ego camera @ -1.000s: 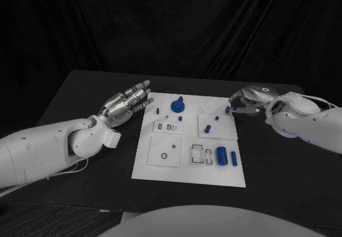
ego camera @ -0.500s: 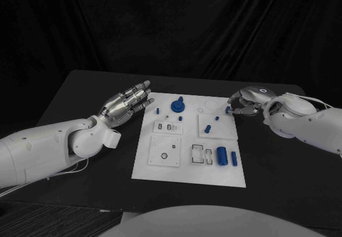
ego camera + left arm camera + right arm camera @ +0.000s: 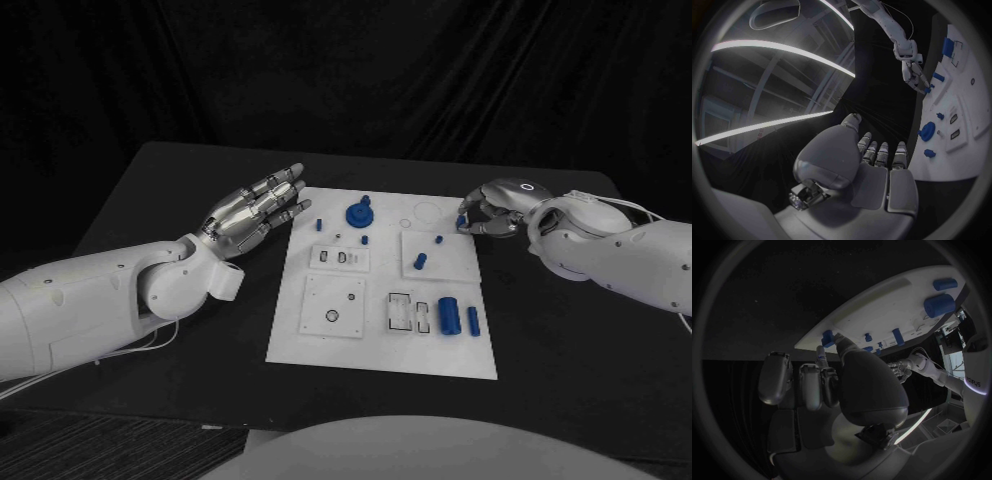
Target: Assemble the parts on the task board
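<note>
The white task board (image 3: 378, 340) lies in the middle of the black table. My right hand (image 3: 490, 212) is at the board's far right edge with its fingers curled in. Thumb and a finger are around a small blue part (image 3: 462, 221), which the right wrist view shows at the board's rim (image 3: 827, 336). My left hand (image 3: 260, 210) hovers flat and open just off the board's far left corner, holding nothing. On the board are a blue round knob part (image 3: 359, 213), a blue peg (image 3: 420, 261), a thick blue cylinder (image 3: 449, 316) and a slim blue pin (image 3: 473, 320).
Smaller blue pieces (image 3: 319, 225) lie near the board's far left. Empty slots and a round hole (image 3: 333, 316) are cut into the board's near half. Black table (image 3: 562, 330) surrounds the board, with a dark curtain behind.
My right hand and forearm have edged slightly left toward the board's edge, its fingers coming around the blue part. The left hand has not moved.
</note>
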You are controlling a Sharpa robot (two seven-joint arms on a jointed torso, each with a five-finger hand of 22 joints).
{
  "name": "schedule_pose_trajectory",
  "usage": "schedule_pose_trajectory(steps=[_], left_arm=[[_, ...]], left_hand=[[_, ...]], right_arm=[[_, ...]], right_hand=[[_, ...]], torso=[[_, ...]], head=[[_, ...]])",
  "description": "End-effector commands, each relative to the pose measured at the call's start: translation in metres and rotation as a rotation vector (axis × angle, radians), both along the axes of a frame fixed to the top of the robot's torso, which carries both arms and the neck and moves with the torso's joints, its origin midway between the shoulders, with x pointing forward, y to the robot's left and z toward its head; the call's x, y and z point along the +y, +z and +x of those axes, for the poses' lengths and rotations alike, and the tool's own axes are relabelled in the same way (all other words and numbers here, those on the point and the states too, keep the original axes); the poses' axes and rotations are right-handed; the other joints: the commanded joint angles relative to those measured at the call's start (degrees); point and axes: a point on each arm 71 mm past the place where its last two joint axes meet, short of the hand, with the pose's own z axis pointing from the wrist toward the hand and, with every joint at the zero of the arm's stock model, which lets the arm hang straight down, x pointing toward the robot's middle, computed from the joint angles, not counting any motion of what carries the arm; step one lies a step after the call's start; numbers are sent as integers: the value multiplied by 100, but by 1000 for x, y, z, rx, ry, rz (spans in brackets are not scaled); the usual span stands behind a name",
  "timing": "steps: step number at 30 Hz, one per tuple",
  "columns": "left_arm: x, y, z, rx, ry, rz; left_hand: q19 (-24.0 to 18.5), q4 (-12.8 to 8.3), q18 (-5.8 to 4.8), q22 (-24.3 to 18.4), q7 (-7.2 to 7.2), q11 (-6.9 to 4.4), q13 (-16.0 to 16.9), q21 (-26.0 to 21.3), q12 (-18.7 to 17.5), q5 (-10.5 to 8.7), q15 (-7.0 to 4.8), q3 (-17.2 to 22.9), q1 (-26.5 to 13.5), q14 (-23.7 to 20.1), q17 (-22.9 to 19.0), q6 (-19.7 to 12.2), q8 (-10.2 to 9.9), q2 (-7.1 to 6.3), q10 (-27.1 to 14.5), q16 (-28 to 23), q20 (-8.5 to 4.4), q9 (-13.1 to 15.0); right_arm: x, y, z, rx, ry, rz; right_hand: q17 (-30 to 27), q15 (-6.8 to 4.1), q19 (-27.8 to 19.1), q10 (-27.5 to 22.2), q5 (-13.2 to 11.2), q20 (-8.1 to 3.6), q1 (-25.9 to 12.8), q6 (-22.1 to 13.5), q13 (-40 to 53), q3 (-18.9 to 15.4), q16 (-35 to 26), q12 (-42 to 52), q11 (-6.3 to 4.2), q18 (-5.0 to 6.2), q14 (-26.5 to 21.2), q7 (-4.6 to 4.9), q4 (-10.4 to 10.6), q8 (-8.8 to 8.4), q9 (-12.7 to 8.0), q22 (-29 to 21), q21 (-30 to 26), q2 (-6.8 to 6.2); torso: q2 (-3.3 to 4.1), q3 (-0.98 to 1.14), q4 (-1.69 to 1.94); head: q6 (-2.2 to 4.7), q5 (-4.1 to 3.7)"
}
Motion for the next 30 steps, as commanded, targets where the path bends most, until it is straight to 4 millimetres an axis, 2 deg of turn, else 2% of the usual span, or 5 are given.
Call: schedule_pose_trajectory(steps=[1,6,10,20,30], left_arm=[[-2,0,-1,-3,-13,-17],[-2,0,-1,-1,-14,-16],[-2,0,-1,-1,-15,-16],[-1,0,-2,2,-15,-15],[2,0,-2,4,-11,-11]], left_hand=[[-3,3,103,-9,-1,0,5,-34,18,36,33,24,31,-13,-7,-45,29,19,-4,-21,26,4],[-3,3,103,-9,-1,0,5,-34,18,36,33,24,31,-13,-7,-45,29,19,-4,-21,26,4],[-3,-2,103,-9,-1,1,5,-34,19,35,38,35,26,-13,-7,-38,31,20,-6,-21,28,5],[-3,-2,103,-9,-1,1,5,-34,19,35,38,35,26,-13,-7,-38,31,20,-6,-21,28,5],[-3,-4,103,-9,5,2,6,-34,23,34,40,44,22,-13,-7,-20,37,22,-5,-21,29,8]], right_arm=[[-1,-3,1,8,-13,-8],[2,-3,2,5,-6,-7],[3,-4,2,3,-1,-5],[5,-2,2,-23,14,7],[11,8,-5,-72,53,45]], right_hand=[[996,30,-31,611,48,21,58,-66,1506,-30,-19,20,41,9,487,-14,-10,89,53,961,-46,-1],[979,29,-36,611,80,22,87,-95,1506,-45,-30,20,41,12,482,-18,-34,248,149,957,-70,22],[944,19,-42,611,419,12,169,-258,1506,-72,-47,20,28,19,473,-36,-129,795,504,951,-121,87],[900,-13,-41,611,748,-12,301,-343,1506,-6,-65,20,-15,25,462,-88,-277,1655,1104,946,-173,198],[790,-30,-51,611,641,-27,282,-173,1506,16,-156,20,-28,38,443,-112,-250,1967,1284,926,-251,213]], torso=[[-1,1,0],[1,1,-4],[1,0,-4],[-3,0,-1],[-3,-5,-11]], head=[[-1,3],[-1,-2],[-1,1],[-1,13],[-1,25]])
